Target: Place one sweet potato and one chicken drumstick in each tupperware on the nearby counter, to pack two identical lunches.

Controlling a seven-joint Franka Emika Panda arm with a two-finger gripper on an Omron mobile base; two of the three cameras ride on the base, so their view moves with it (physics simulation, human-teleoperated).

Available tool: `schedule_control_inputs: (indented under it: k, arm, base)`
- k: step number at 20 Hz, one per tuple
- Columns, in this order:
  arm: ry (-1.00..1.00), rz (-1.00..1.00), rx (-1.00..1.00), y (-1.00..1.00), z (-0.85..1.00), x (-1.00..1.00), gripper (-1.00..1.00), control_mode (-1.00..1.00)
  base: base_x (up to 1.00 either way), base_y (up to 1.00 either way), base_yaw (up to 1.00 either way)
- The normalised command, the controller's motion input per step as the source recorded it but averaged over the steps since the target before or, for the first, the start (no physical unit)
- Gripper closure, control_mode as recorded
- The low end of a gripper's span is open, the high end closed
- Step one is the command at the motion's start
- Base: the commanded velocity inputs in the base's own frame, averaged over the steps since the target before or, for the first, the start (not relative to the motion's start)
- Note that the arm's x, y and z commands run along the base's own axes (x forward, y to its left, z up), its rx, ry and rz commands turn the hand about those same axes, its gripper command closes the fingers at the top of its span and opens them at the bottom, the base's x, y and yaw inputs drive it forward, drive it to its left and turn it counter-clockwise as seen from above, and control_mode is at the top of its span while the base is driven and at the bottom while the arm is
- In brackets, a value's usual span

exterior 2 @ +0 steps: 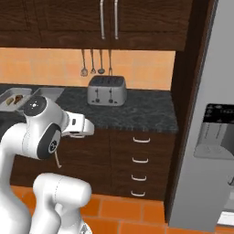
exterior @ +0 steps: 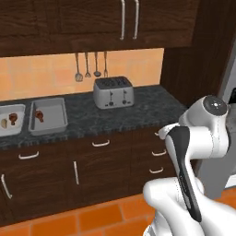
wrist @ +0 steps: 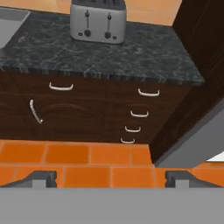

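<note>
The gripper [wrist: 111, 178] is spread wide and holds nothing; in the hand view its tips frame orange floor tiles [wrist: 65, 154] and dark cabinet drawers [wrist: 139, 114], so it points at the cabinet front rather than at any food. The arm [exterior: 198, 138] is folded up close to the base, well apart from the containers, probably a carry pose while the base repositions. On the surface [exterior: 115, 115], at its left end, sit the two grey tupperware side by side: the left tupperware [exterior: 18, 128], cut by the frame edge, holds a reddish-brown chicken drumstick [exterior: 13, 119] and a pale tan sweet potato [exterior: 4, 123] just beside it, so that lunch looks packed. The right tupperware [exterior: 57, 120] holds one drumstick [exterior: 39, 115] near its left wall and no tan oval can be made out in it, so judging from this it lacks a sweet potato. The second sweet potato's place can't be told from these views. A toaster [exterior: 114, 92] stands on the surface right of the containers, near the wall, with utensils [exterior: 91, 67] hanging above it. Fridge [exterior 2: 210, 137] is at far right. Likely next step: fetch the remaining sweet potato.
</note>
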Motion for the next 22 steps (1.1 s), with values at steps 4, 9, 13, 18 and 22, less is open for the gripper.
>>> schedule_control_inputs:
  k: [4, 9, 13, 18, 22]
  arm:
    - [0.0, 0.0, 0.0, 0.0, 0.0, 0.0, -1.0, 1.0]
    - [0.0, 0.0, 0.0, 0.0, 0.0, 0.0, -1.0, 1.0]
    - [0.0, 0.0, 0.0, 0.0, 0.0, 0.0, -1.0, 1.0]
    - [0.0, 0.0, 0.0, 0.0, 0.0, 0.0, -1.0, 1.0]
    - [0.0, 0.0, 0.0, 0.0, 0.0, 0.0, -1.0, 1.0]
  base:
    - [0.0, -1.0, -0.04]
    - [-0.07, -1.0, -0.03]
    - [0.01, -1.0, -0.04]
    - [0.18, -0.97, -0.02]
    - [0.56, -0.63, 0.0]
